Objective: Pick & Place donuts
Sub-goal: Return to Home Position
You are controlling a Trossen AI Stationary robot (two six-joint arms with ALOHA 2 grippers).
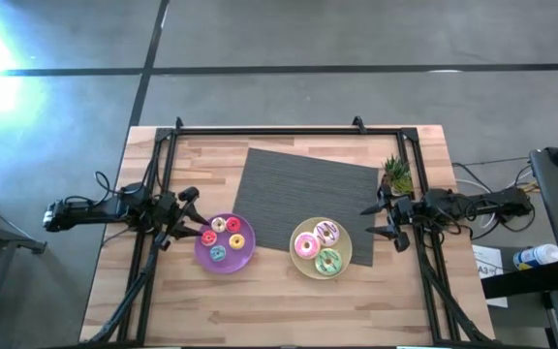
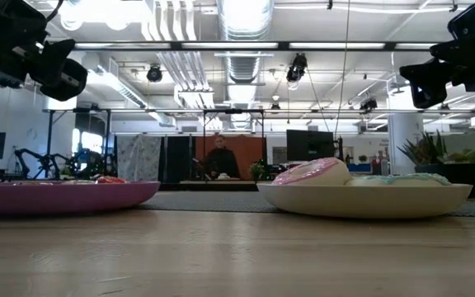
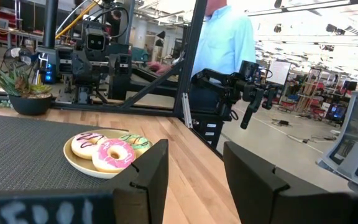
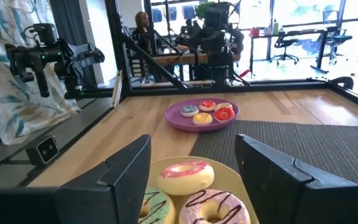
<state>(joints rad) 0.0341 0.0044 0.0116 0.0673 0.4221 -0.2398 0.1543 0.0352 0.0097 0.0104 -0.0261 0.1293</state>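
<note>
Three larger donuts, pink (image 1: 306, 245), white-brown (image 1: 326, 232) and green (image 1: 328, 261), lie on the cream plate (image 1: 345, 274). Five tiny donuts, two red (image 1: 232, 225), white (image 1: 219, 225), yellow (image 1: 236, 241) and blue (image 1: 217, 254), lie on the purple plate (image 1: 201, 258). My left gripper (image 1: 195, 214) is open and empty, just left of the purple plate. My right gripper (image 1: 375, 221) is open and empty, just right of the cream plate. The right wrist view shows both plates: pink donut (image 4: 185, 176), purple plate (image 4: 173, 117).
A dark grey placemat (image 1: 303, 194) lies at the table's middle, under part of the cream plate. A small potted plant (image 1: 396, 174) stands at the far right. A black frame (image 1: 289, 128) runs round the table. A person (image 3: 225, 37) stands beyond the table.
</note>
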